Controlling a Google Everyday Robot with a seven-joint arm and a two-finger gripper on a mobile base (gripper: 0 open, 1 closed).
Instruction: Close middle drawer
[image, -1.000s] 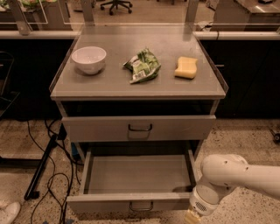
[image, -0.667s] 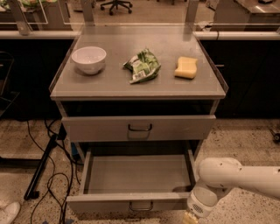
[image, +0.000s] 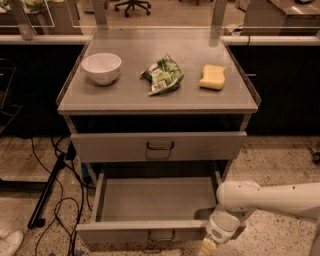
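The middle drawer (image: 125, 232) is pulled far out of the grey cabinet, and its tray (image: 155, 197) is empty. Its low flat front has a small loop handle (image: 161, 235) at the centre. My gripper (image: 207, 247) is at the bottom edge of the view, right by the front right corner of the drawer's front. It hangs from the white arm (image: 270, 197) that comes in from the right. Most of the gripper is in view.
The top drawer (image: 157, 146) stands slightly out above. On the cabinet top (image: 130, 97) are a white bowl (image: 101, 67), a green snack bag (image: 162, 75) and a yellow sponge (image: 213, 77). Cables and a black stand leg (image: 47, 192) lie on the floor to the left.
My arm and gripper have shifted a little left and down, closer to the drawer's front right corner. The drawer has not visibly moved.
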